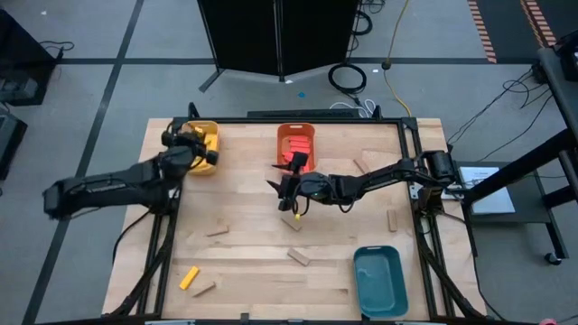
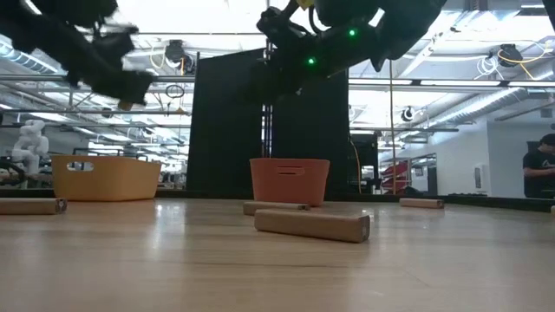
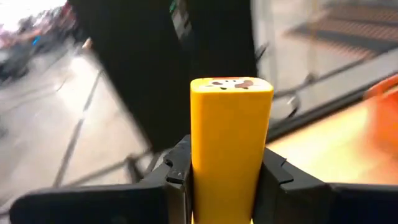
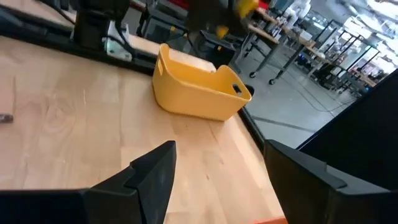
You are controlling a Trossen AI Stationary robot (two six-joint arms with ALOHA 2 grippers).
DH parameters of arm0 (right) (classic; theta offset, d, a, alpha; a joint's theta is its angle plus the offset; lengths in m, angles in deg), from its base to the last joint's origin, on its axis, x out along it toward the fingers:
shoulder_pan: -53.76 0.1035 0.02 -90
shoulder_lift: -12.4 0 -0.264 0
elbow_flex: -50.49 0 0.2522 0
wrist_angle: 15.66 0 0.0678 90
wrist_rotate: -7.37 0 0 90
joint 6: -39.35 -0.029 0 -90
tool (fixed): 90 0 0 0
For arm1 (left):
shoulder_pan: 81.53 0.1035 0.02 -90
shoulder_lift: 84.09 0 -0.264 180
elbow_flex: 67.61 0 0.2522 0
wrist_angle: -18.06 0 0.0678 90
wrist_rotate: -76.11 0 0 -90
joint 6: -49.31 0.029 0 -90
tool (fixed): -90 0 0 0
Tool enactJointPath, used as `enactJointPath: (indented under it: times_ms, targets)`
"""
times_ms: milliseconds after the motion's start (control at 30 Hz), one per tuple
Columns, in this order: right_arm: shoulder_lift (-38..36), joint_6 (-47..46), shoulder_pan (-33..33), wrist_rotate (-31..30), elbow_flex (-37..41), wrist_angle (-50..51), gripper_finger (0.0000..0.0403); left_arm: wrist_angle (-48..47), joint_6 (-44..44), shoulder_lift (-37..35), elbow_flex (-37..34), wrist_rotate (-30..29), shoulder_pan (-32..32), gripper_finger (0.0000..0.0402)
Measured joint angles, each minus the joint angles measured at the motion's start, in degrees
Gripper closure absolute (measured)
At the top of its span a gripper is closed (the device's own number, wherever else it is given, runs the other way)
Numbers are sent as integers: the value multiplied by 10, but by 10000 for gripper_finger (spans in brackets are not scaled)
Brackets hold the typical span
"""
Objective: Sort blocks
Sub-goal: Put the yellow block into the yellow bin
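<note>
Room: grey floor with dark seams around a light wooden worktop (image 1: pixel 253 262); a black panel (image 1: pixel 275 36) stands beyond its far edge.
Left arm: reaches in from the left side, its gripper (image 1: pixel 200 149) raised over the yellow bin (image 1: pixel 204 147) at the far-left corner.
Left fingers: clamped on an upright yellow block (image 3: pixel 229 146), one dark finger (image 3: pixel 177 171) pressed to each side.
Right arm: stretched from the right edge across to the middle of the worktop, its gripper (image 1: pixel 284 188) just in front of the orange bin (image 1: pixel 298 145).
Right fingers: spread wide with nothing between them, seen in the right wrist view (image 4: pixel 214 180).
Loose blocks: a yellow one (image 1: pixel 188 277) and a tan one (image 1: pixel 205 289) near the front-left corner; tan ones left of centre (image 1: pixel 217 232), front of centre (image 1: pixel 299 257), under the right gripper (image 1: pixel 292 222), near the far-right corner (image 1: pixel 359 166) and by the right edge (image 1: pixel 392 219).
Low view: a tan block (image 2: pixel 312 224) lies nearest, more behind it.
Orange bin: at the middle of the far edge, holding red blocks (image 1: pixel 296 144); how many is hard to tell.
Yellow bin: yellow blocks inside, partly hidden by the left gripper.
Teal bin (image 1: pixel 379 280): front-right corner, inside appears bare.
</note>
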Motion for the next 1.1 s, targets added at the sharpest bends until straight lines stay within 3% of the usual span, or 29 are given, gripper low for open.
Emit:
enactJointPath:
  times_ms: [100, 200, 333, 567, 867, 967, 1100]
  targets:
    - [0, 6, 0, 0, 0, -16, 169, -46, -36, 21, 0, 46, 77, 313]
    - [0, 12, 0, 0, 0, -27, 169, -62, -54, 47, 0, 129, 143, 313]
    - [0, 12, 1, 0, -6, -31, 169, -55, -55, 75, 0, 236, 186, 289]
    - [0, 42, 2, 0, -10, -32, 170, -54, -54, 91, 0, 244, 193, 192]
    - [0, 44, 2, 0, -10, -32, 170, -58, -53, 87, 16, 252, 190, 180]
    - [0, 40, 6, 0, -10, -33, 170, -59, -53, 78, 32, 309, 178, 180]
    - [0, 40, 17, 0, -10, -33, 170, -43, -55, 57, 39, 437, 145, 179]
